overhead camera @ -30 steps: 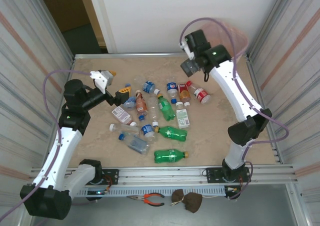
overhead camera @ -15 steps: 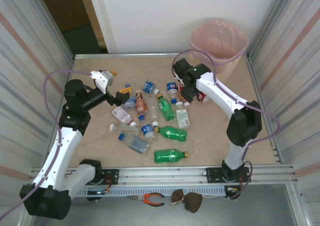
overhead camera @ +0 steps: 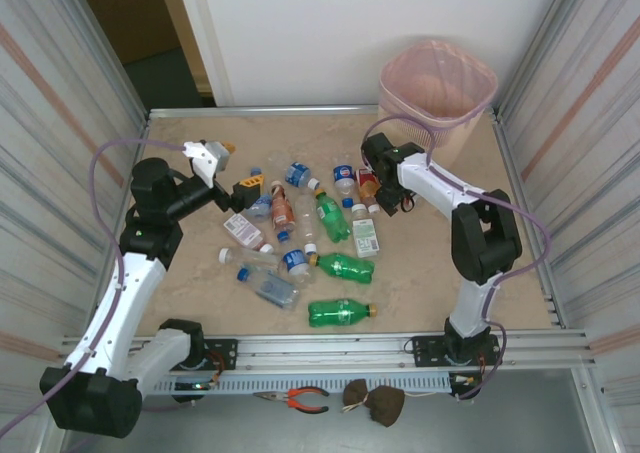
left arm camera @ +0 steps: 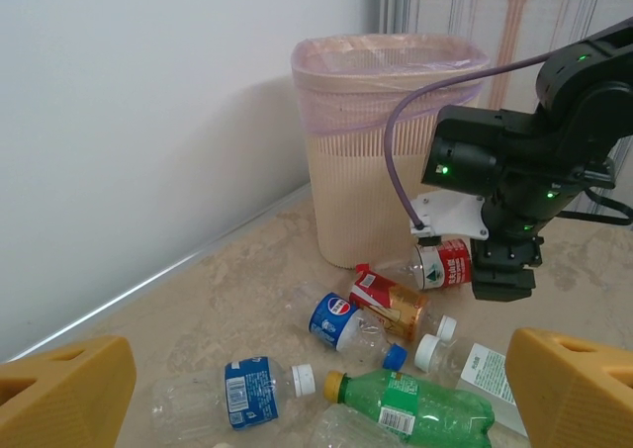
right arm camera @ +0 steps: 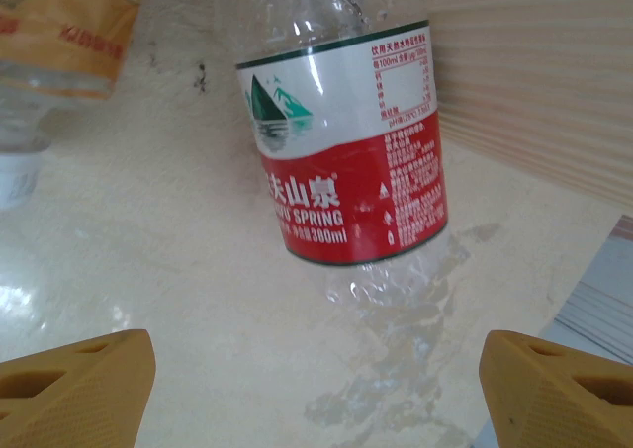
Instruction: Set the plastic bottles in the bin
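**A:** Right arm's swung down since a sec ago. It was up over the bin (overhead camera: 392, 71); now the right gripper (overhead camera: 388, 203) sits low over the table (overhead camera: 190, 143), at the far-right end of the bottle pile.

**B:** Holding anything?

**A:** No. On the wrist cam its fingers (right arm camera: 79, 384) stand wide, one at each bottom corner, w/ nothing clamped. The red-label bottle (right arm camera: 346, 171) lies on its side just ahead of them, not touched.

**B:** Where's that vs. the bin?

**A:** Right at its foot. The ribbed bin wall (right arm camera: 534, 72) runs just behind the bottle. From the left wrist cam: bin (left arm camera: 366, 181) at the back, red-label bottle (left arm camera: 447, 263) in front of it, right gripper (left arm camera: 504, 288) hanging just beside the bottle.

**B:** Left side?

**A:** Left gripper (overhead camera: 243, 187) hasn't shifted. It hovers at the left edge of the pile, fingers (left arm camera: 64, 394) spread wide, empty.

**B:** Other bottles?

**A:** Lying scattered mid-table. Three green bottles: one nearest the arm bases (overhead camera: 340, 312), one above it (overhead camera: 345, 267), one further back (overhead camera: 330, 216). An orange-brown bottle (left arm camera: 391, 305) lies touching a blue-label bottle (left arm camera: 341, 319), both near the red-label one. More clear ones sit toward the left gripper. Inside of the bin: can't tell from above.
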You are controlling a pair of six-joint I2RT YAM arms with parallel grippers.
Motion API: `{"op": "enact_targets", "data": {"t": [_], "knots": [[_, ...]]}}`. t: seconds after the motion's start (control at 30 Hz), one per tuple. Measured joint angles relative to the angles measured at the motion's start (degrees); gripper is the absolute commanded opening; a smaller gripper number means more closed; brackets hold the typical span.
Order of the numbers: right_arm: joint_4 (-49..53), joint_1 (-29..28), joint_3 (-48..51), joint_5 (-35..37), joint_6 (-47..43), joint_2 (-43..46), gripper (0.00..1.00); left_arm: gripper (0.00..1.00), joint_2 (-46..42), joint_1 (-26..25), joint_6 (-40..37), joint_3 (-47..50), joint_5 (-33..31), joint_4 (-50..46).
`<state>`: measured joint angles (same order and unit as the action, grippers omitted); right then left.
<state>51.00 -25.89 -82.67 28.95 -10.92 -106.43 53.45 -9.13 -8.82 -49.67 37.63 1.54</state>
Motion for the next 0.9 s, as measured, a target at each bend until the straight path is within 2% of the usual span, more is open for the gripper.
{"op": "enact_targets", "data": {"t": [0.53,0.9], "knots": [[-6.43,2.47,-0.04,2.89,-5.20,-7.65,0.84,0.97,0.09,-0.50,0.00,0.00,0.00,0.00],[-7.78,3.48,-1.97,1.81,-7.39,-10.23,0.84,0.97,0.39,-0.50,-0.02,0.00,-0.04,-0.02]]}}
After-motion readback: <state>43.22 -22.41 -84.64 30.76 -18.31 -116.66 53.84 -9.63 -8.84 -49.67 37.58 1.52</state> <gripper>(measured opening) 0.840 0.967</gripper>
